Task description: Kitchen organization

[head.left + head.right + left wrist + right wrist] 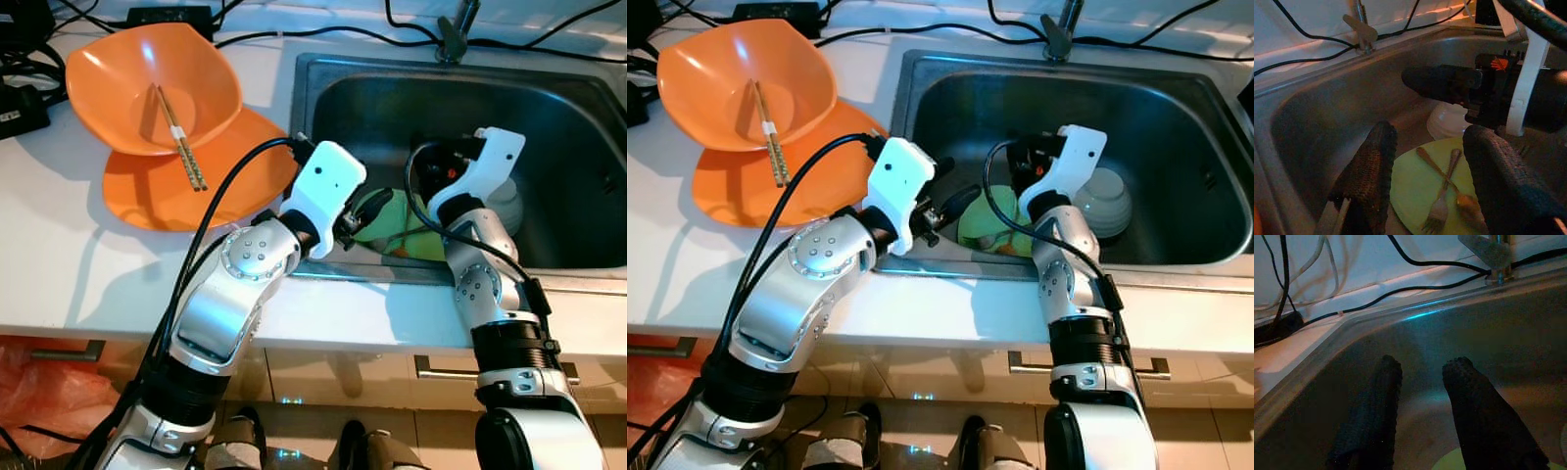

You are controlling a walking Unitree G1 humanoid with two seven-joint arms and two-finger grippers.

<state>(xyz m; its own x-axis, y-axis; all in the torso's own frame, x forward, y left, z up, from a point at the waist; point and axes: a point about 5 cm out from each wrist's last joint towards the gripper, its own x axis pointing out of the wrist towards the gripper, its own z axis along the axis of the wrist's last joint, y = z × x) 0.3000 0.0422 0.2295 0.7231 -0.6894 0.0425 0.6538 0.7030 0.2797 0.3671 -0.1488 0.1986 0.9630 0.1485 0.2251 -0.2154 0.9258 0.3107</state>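
Observation:
A steel sink point(323, 78) holds a light green plate point(1415, 186) with a fork point(1439, 210) and a spoon point(1464, 199) crossed on it. Beside the plate a white bowl point(1102, 201) lies upside down. My left gripper point(1430, 186) reaches over the sink's near left rim and hovers open high above the plate, fingers point(1369, 181) either side of the cutlery, holding nothing. My right gripper point(1422, 411) is open and empty above the basin, above the plate's far side, pointing toward the sink's left wall; the right gripper point(1024, 157) sits close to the left one.
On the counter left of the sink an orange bowl point(147, 83) with chopsticks point(181, 137) rests on an orange plate point(167, 191). A faucet point(453, 34) and black cables point(255, 37) run along the back. Drawer handles point(446, 370) sit below the counter edge.

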